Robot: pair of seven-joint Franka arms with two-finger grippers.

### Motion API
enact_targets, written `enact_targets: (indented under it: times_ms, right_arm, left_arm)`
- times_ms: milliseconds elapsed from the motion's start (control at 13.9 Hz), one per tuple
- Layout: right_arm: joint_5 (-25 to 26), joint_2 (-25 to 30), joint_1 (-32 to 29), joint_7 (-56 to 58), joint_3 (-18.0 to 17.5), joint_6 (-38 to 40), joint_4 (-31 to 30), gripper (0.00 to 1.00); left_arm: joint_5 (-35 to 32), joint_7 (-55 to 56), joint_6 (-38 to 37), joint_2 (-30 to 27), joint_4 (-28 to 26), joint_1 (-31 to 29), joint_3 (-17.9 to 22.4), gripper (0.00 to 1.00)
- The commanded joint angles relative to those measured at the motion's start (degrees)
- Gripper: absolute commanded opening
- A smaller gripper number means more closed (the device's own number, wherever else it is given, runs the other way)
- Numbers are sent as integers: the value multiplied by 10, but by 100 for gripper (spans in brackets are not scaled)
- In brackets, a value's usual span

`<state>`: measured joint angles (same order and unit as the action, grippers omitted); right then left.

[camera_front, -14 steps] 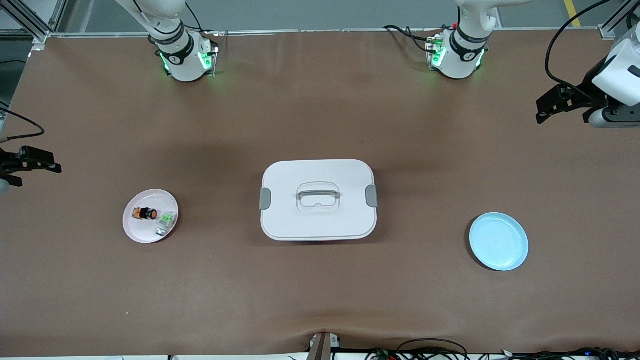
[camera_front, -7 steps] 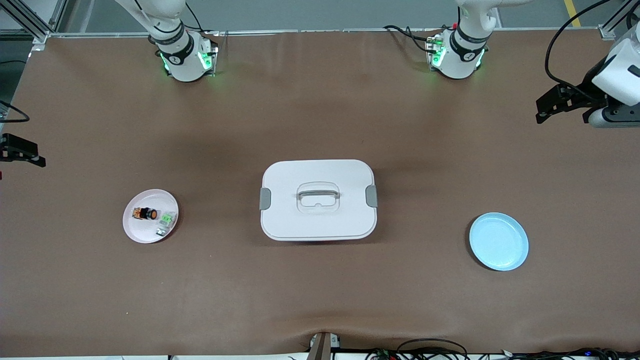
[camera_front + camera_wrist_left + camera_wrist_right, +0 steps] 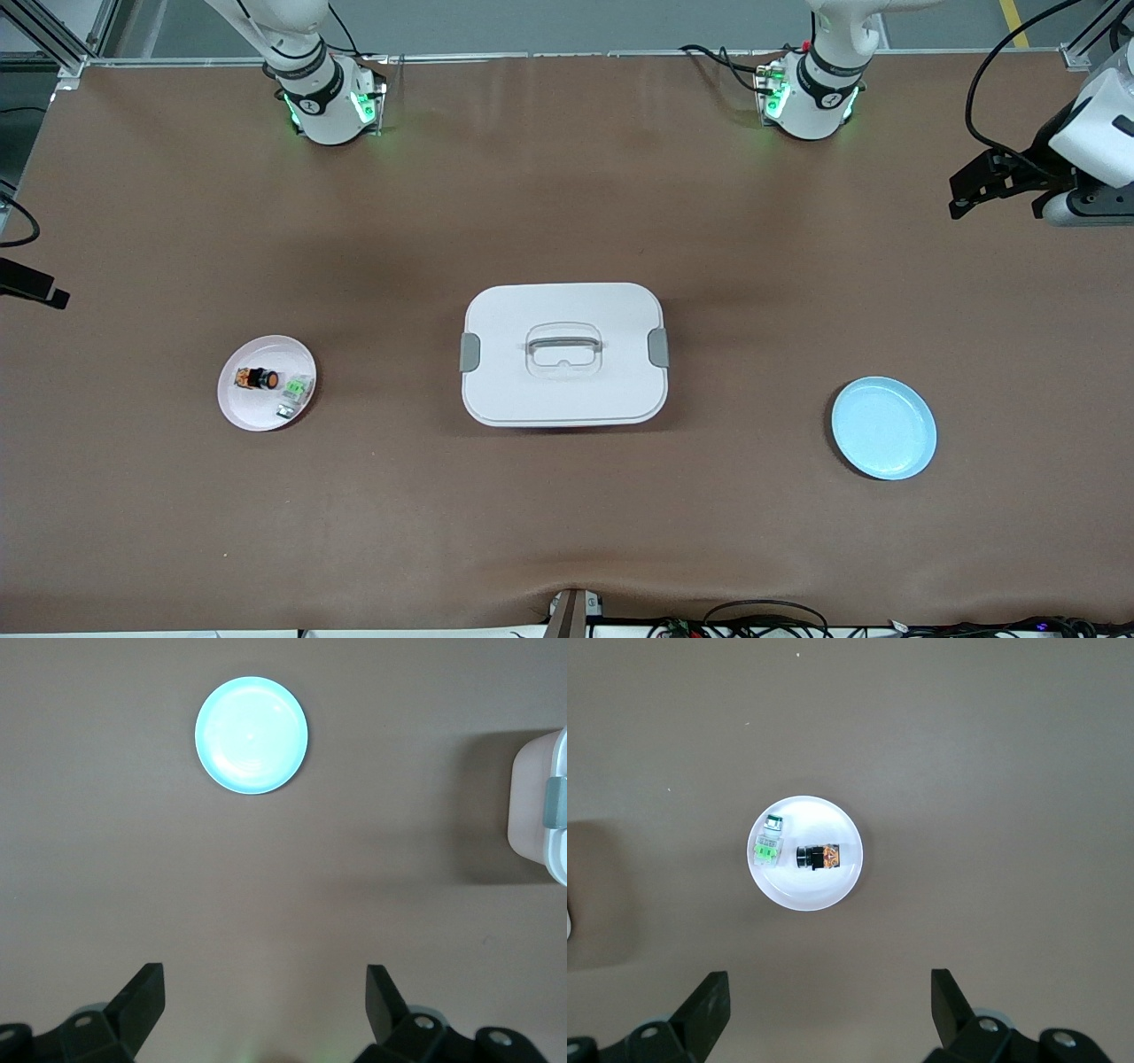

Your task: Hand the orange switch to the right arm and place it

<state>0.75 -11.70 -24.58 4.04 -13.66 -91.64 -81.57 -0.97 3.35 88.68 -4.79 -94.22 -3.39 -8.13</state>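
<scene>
The orange switch (image 3: pixel 259 379) lies on its side in a small pink plate (image 3: pixel 232 409) toward the right arm's end of the table. It also shows in the right wrist view (image 3: pixel 819 857), on the plate (image 3: pixel 808 897). My right gripper (image 3: pixel 830 992) is open and empty, high above the table beside the plate; in the front view only a bit of it (image 3: pixel 31 288) shows at the edge. My left gripper (image 3: pixel 970 190) is open and empty (image 3: pixel 266 992), held high at the left arm's end.
A small green-and-clear part (image 3: pixel 297 387) lies beside the switch in the pink plate. A white lidded box (image 3: pixel 563 354) with grey latches stands mid-table. An empty light-blue plate (image 3: pixel 883 428) lies toward the left arm's end, also in the left wrist view (image 3: pixel 252 735).
My right gripper has drawn back toward the edge at its own end of the table, so less of it shows. The left arm has not moved.
</scene>
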Motion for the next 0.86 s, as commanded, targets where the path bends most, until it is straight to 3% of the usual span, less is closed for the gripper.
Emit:
enact_targets:
  times_ms: [0, 792]
  right_arm:
    - [9, 2, -6, -17, -5, 10, 8, 100]
    - [-3, 33, -4, -9, -24, 69, 3, 100]
  left_arm:
    - [11, -15, 3, -6, 0, -5, 0, 100]
    - [11, -15, 4, -5, 0, -5, 4, 100]
